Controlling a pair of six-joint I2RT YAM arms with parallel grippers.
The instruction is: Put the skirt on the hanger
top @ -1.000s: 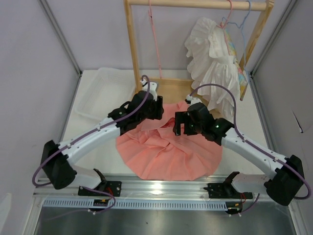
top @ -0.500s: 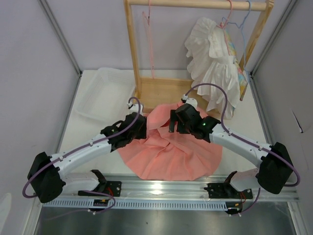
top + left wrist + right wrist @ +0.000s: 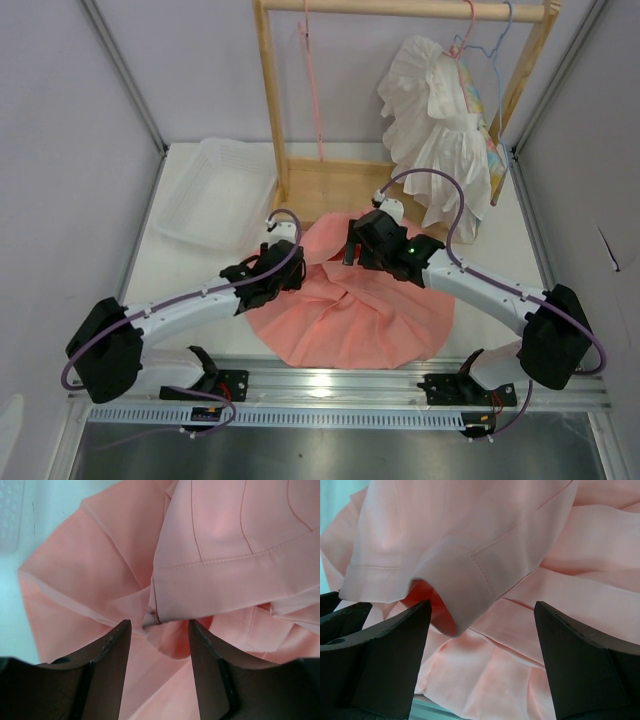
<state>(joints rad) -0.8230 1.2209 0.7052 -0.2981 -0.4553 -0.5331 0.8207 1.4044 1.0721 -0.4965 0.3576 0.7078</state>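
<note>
A: Skirt, position and heading?
B: One skirt [image 3: 350, 315] lies flat and fanned on the white table [image 3: 510, 255]. Waistband towards the rack [image 3: 269, 100], hem towards the near edge, long axis left-right.
A: Tools?
B: Left tool [image 3: 159, 625] and right tool [image 3: 482, 605] are both spread, straddling the waistband.
A: Hanger?
B: One bare hanger [image 3: 314, 100] hangs on the rack. Lilac walls.

The salmon-pink skirt [image 3: 490, 650] fills the frame, its pleats fanning out below a stitched band [image 3: 470, 565] (the folded end gapes, darker inside). The right gripper [image 3: 482, 610] stands wide, its dark fingers [image 3: 385, 655] flanking that end. Pale table [image 3: 335, 500] shows at upper left.
</note>
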